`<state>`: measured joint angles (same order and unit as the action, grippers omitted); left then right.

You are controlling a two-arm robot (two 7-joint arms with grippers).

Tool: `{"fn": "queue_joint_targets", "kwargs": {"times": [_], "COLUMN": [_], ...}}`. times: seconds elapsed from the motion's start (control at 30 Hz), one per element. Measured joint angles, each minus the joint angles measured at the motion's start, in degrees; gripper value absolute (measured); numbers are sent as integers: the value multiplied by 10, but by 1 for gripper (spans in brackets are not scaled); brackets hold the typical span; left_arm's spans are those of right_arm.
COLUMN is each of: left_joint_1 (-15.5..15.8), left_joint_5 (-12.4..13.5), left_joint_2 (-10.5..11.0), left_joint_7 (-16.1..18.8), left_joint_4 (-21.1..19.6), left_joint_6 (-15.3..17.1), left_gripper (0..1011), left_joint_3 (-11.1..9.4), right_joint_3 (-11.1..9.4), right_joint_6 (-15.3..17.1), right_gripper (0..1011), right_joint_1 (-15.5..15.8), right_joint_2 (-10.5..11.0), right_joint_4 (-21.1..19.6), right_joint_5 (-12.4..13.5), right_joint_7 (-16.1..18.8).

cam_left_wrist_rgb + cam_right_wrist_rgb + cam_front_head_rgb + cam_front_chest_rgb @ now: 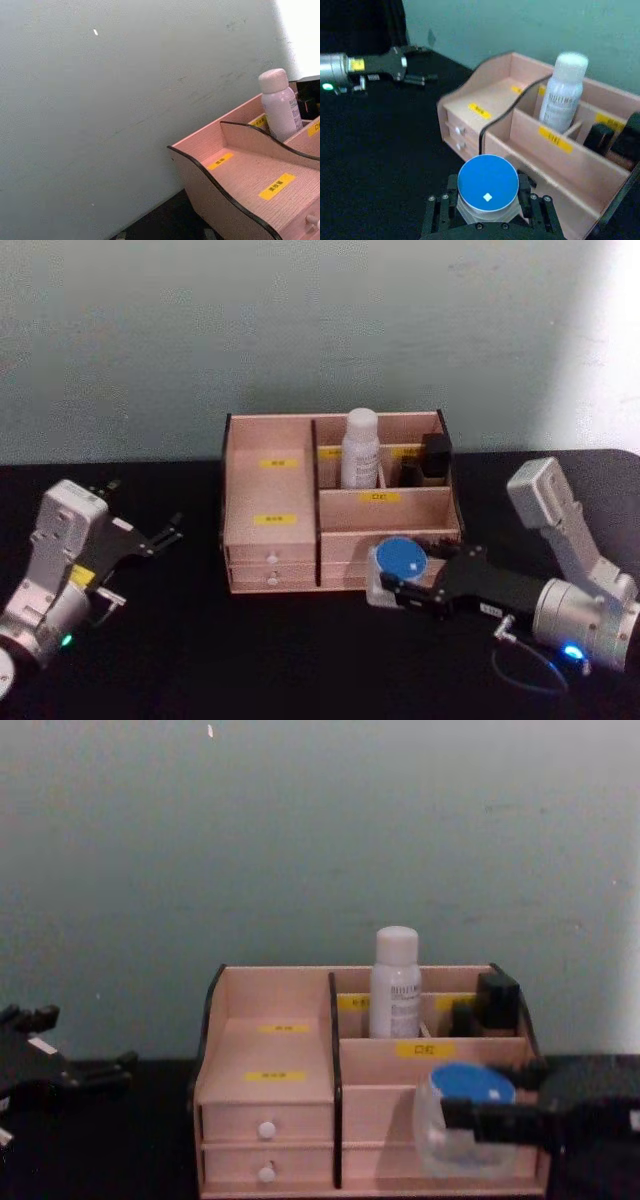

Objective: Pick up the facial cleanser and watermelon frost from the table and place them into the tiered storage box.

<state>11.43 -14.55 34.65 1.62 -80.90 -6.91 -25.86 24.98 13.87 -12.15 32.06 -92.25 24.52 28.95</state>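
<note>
The facial cleanser (360,448), a tall white bottle, stands upright in a back middle compartment of the tiered storage box (272,490); the chest view shows the bottle (396,982) above the box's rear wall. My right gripper (388,583) is shut on the watermelon frost (401,560), a blue-lidded jar held low in front of the box's right front. In the right wrist view the jar (487,182) sits between the two fingers (451,186). My left gripper (165,533) rests open to the left of the box, holding nothing.
Dark small items (435,460) fill the box's back right compartment. Two drawers with white knobs (266,1129) face me at the lower left. The black table (300,660) runs out to a pale wall close behind the box.
</note>
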Motion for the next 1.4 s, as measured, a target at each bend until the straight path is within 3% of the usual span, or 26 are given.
{"fn": "queue_joint_targets", "kwargs": {"times": [0.13,0.37,0.93,1.4], "left_joint_1": [0,0,0,0], "left_joint_5": [0,0,0,0], "left_joint_2": [0,0,0,0], "left_joint_7": [0,0,0,0], "left_joint_4": [0,0,0,0], "left_joint_6": [0,0,0,0], "left_gripper": [1001,1002,1001,1001], "left_joint_3": [0,0,0,0], "right_joint_3": [-3,3,55,90], "right_joint_6": [-5,-13,-36,-57], "right_gripper": [710,710,710,710], "right_joint_1": [-7,-50,-182,-263], "right_joint_2": [2,-15,-105,-177], "right_joint_4": [-10,6,143,266], "right_joint_5": [5,6,-7,-20], "right_joint_7": [-2,-4,14,38]}}
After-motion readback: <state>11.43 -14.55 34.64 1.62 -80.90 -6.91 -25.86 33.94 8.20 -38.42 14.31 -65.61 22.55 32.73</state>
